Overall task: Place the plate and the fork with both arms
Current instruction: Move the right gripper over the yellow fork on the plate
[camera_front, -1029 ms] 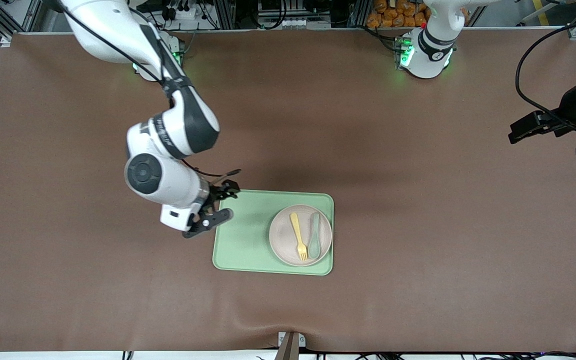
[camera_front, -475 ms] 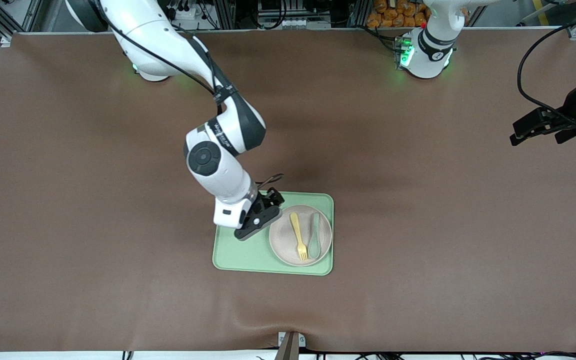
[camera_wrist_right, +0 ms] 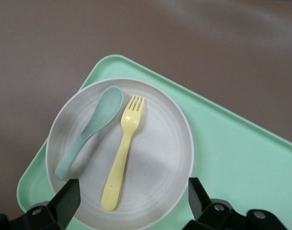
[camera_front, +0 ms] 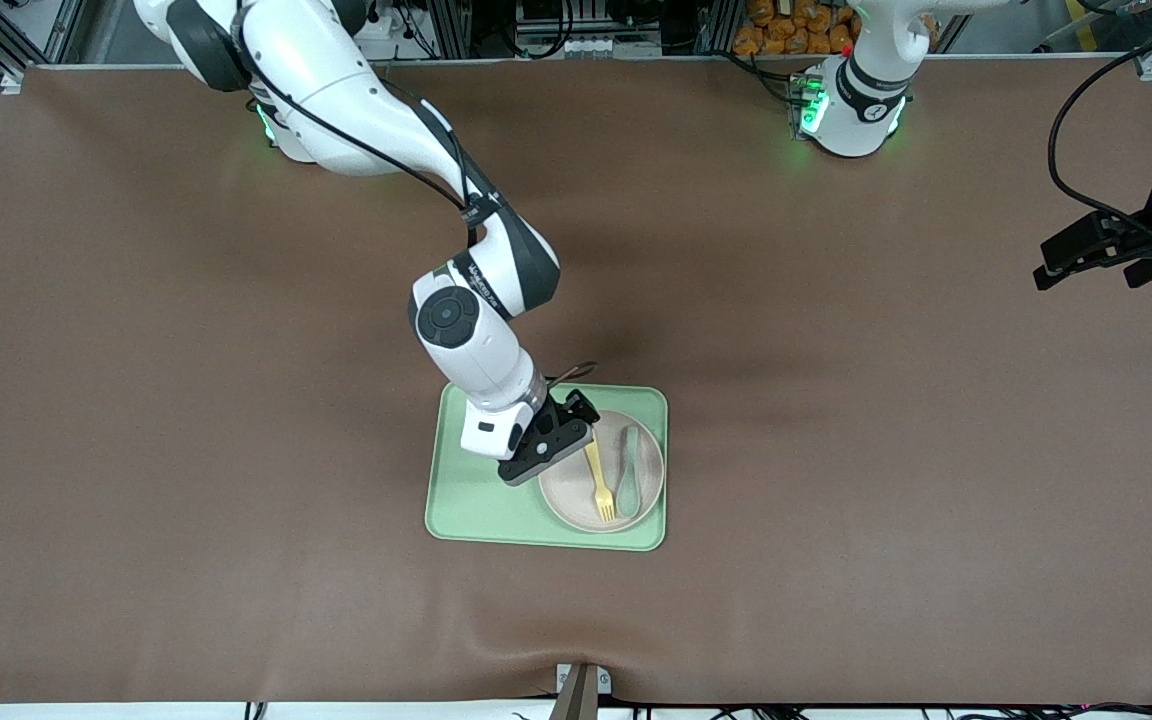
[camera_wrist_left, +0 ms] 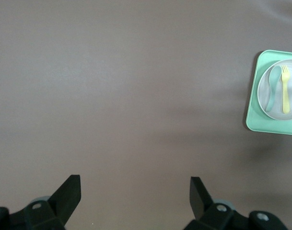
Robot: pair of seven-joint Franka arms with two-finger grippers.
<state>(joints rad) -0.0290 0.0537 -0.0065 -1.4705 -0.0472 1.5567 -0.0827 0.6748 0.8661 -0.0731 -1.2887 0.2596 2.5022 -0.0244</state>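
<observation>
Lying on speckled beige plate (camera_wrist_right: 150, 158): pale-yellow fork (camera_wrist_right: 122, 152), tines intact.

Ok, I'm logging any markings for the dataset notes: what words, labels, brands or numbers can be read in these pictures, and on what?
None can be read.
Right arm, dark band above the wrist: small white lettering, too small to read.
Left arm's base: a small round mark, unreadable.
Plate, fork, spoon, tray: no print shows.
</observation>
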